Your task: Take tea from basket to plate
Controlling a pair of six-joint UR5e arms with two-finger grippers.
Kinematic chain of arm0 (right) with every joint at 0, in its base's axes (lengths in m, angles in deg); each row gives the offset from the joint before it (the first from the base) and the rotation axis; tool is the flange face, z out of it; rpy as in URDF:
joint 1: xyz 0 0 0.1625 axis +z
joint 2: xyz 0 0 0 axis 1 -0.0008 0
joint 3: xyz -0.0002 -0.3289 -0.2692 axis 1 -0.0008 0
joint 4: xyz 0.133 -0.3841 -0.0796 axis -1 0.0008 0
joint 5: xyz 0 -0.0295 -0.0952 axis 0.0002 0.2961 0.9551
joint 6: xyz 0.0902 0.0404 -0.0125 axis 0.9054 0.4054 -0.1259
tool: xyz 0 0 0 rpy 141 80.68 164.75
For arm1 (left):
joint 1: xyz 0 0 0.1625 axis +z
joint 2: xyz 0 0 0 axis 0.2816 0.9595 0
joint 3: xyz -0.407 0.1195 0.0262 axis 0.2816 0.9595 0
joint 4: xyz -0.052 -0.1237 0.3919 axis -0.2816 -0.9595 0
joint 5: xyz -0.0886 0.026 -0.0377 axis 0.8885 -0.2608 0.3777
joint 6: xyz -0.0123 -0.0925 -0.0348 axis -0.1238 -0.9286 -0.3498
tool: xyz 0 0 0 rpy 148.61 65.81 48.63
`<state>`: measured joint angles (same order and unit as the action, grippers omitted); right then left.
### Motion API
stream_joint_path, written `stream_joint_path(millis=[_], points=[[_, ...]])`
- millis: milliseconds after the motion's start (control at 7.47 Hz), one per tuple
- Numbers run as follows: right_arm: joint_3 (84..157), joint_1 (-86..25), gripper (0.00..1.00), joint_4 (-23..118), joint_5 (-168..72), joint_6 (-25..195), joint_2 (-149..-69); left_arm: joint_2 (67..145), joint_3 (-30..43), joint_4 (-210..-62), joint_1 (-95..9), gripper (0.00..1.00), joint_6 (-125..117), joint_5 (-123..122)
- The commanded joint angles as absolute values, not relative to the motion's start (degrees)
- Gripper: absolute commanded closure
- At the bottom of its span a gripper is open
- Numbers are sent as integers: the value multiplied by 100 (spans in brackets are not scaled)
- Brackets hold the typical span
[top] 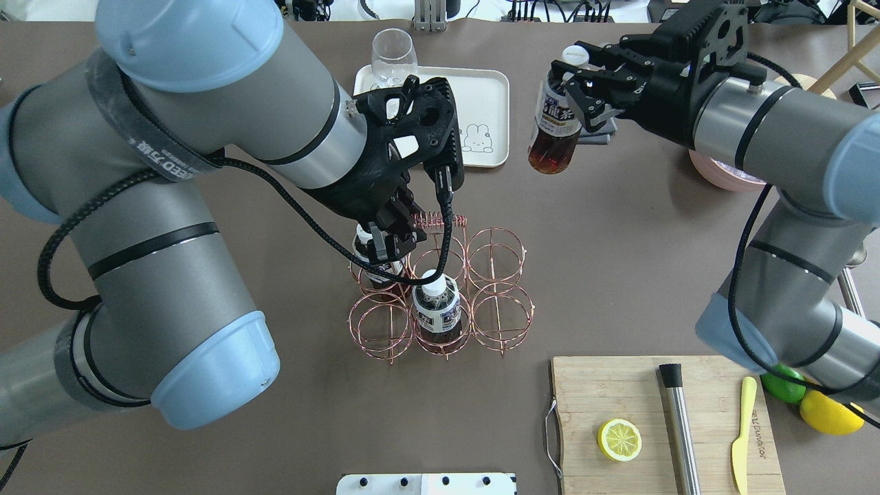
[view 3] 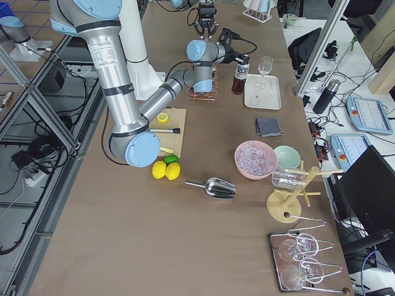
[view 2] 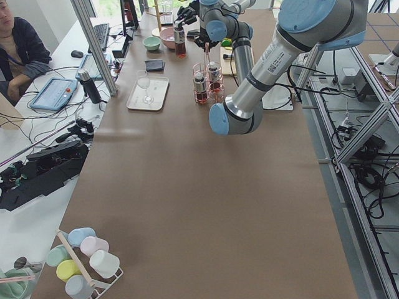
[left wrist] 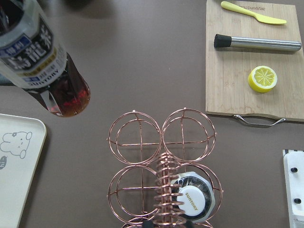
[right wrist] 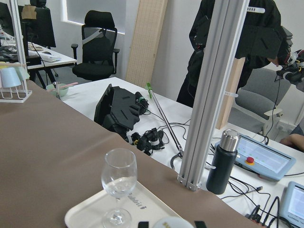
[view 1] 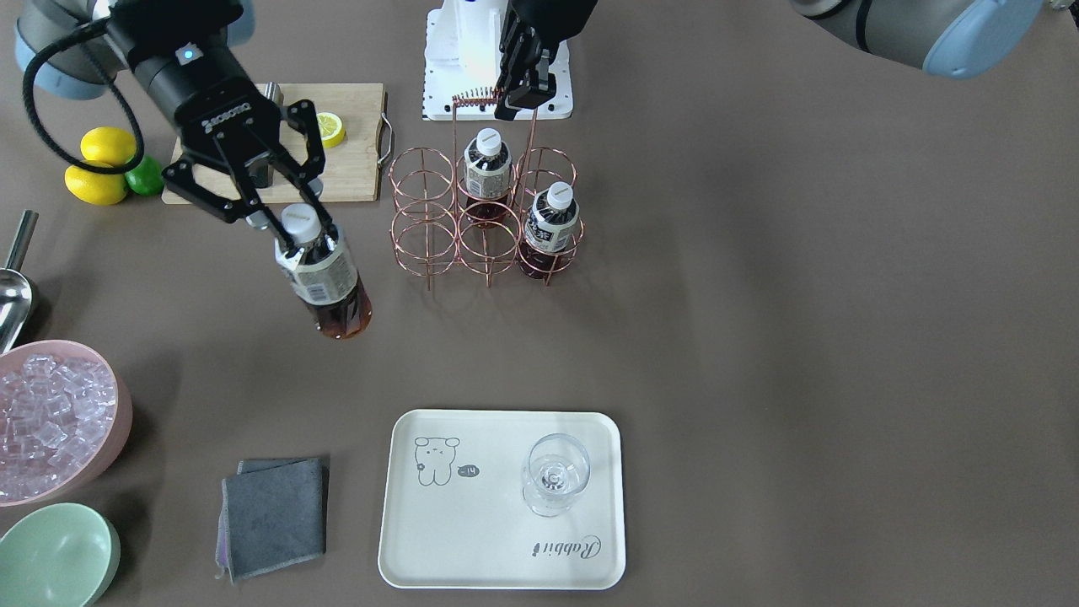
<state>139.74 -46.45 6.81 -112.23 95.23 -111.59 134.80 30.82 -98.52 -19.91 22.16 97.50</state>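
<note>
My right gripper [view 1: 305,236] is shut on the neck of a tea bottle [view 1: 324,274] with a white cap. It holds the bottle in the air beside the basket; the bottle also shows in the overhead view [top: 553,127] and the left wrist view [left wrist: 42,66]. The copper wire basket [view 1: 426,223] holds two more tea bottles [view 1: 487,169] [view 1: 552,223]. My left gripper [view 1: 523,93] is shut on the basket's coiled handle [top: 440,221]. The cream plate [view 1: 489,523] lies apart from the basket and carries a wine glass [view 1: 554,476].
A wooden cutting board [top: 605,392] holds a lemon half [top: 619,440], a metal muddler and a yellow knife. Lemons and a lime [view 1: 105,173], a pink bowl of ice [view 1: 50,417], a green bowl [view 1: 55,556], a grey cloth [view 1: 274,514] and a scoop [view 1: 13,291] lie on my right side.
</note>
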Motion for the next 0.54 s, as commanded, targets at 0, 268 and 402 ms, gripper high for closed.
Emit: stream_joint_path(millis=[0, 268, 402], points=[[12225, -4127, 100, -425, -11683, 9550, -10727, 13471, 3087, -9856, -2108, 100, 2221, 9751], [10850, -4135, 100, -942, -11413, 9786, -9710, 13471, 3087, -9848, -2283, 100, 2255, 9777], [10357, -4240, 100, -943, -11088, 10057, -9269, 13463, 3087, -9848, -2406, 100, 2282, 9803]])
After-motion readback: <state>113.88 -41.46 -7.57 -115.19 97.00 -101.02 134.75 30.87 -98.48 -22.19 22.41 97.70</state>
